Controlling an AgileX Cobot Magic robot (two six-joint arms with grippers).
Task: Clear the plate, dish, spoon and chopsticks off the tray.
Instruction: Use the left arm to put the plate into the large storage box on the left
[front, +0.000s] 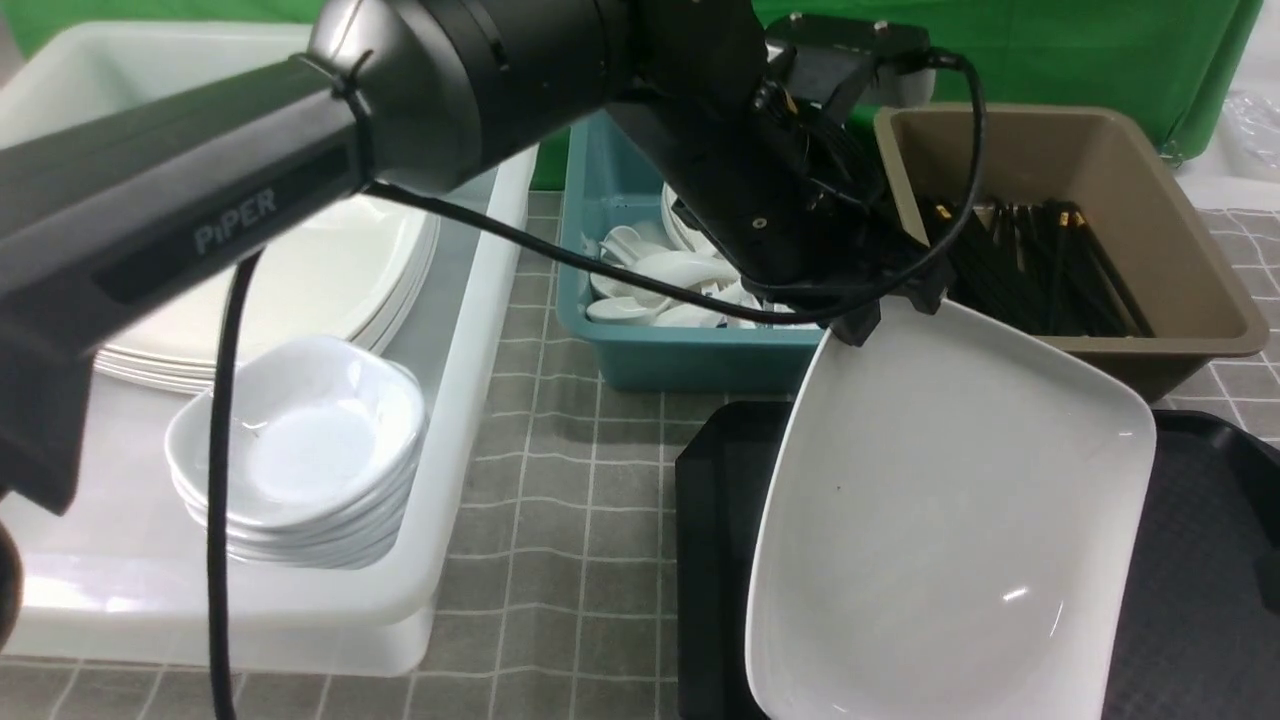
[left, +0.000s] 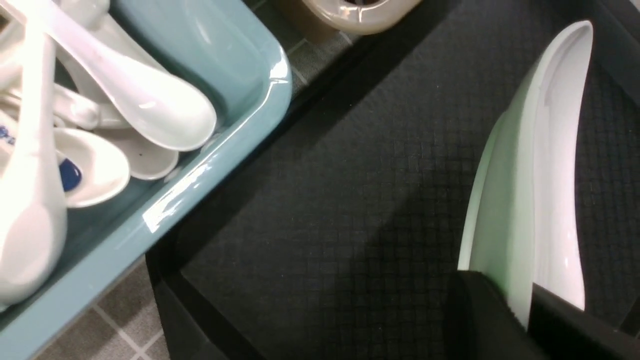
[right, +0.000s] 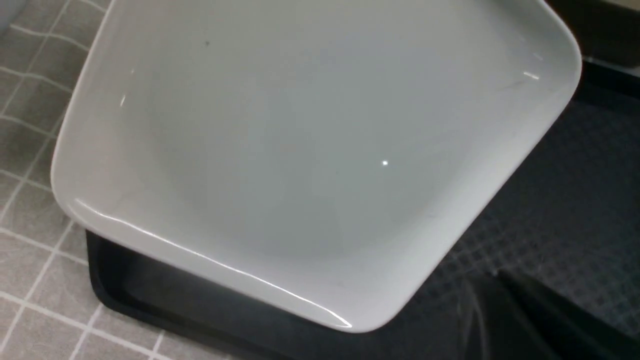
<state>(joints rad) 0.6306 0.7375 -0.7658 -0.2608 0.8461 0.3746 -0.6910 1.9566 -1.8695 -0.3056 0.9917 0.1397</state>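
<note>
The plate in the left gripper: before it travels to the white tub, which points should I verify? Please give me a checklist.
1. Left gripper shut on the rim of the plate: ok.
2. The plate held level: not ok, it hangs steeply tilted.
3. Its lower edge clear of the tray: cannot tell, the edge runs out of the front view.
4. Top of the plate stack in the white tub free to receive it: ok.
</note>
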